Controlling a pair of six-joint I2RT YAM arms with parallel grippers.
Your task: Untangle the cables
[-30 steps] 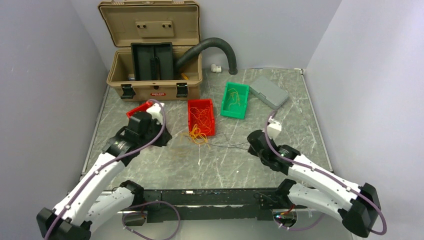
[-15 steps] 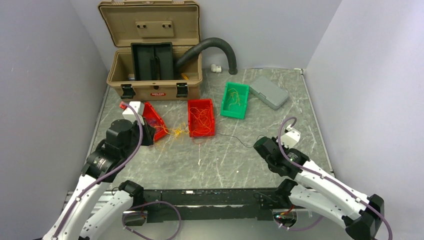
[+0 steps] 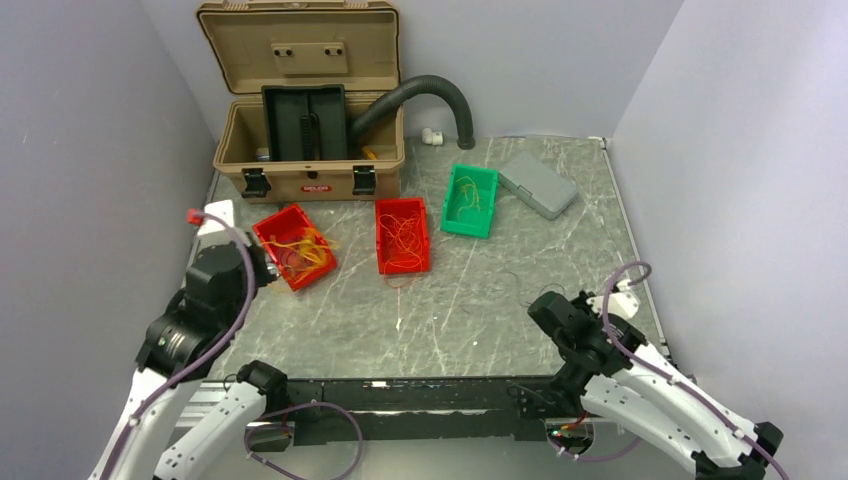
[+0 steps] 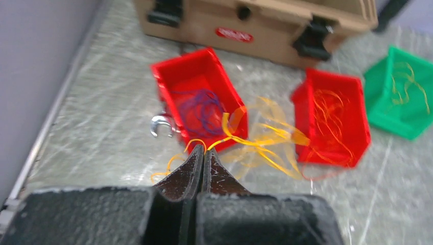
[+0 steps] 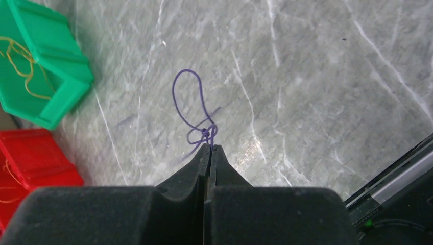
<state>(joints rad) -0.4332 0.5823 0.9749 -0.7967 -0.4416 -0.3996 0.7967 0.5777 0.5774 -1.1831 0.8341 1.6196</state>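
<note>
Grey marbled bench (image 3: 450,310), pale walls on three sides

Arms: 2
- Left arm: drawn back to the bench's left edge, wrist raised, camera looking forward over the bins. Left pincer (image 4: 203,153) pressed shut, a bunch of hair-thin yellow wires (image 4: 240,140) caught at its tip. The strands run forward over the near corner of the left red plastic bin (image 3: 275,215); motion blur, so no strand count
- Right arm: folded low at the near right corner, wrist pointing at bare bench. Right pincer (image 5: 210,148) closed tight on one dark purple wire (image 5: 205,131), which has a small knot just past the tip and a loop held up clear of the stone beyond it

Count:
- Bins: 3. Two red, one green
- Left red bin: dark purple coil inside
- Middle red plastic bin (image 3: 400,202): orange wires
- Green plastic bin (image 3: 465,231): yellow strands
- Open tan toolbox (image 3: 300,60): 1, at the back
- Black ribbed hose (image 3: 440,85): 1, arching out of the toolbox
- Flat grey case (image 3: 538,184): 1, right of the green bin
</note>
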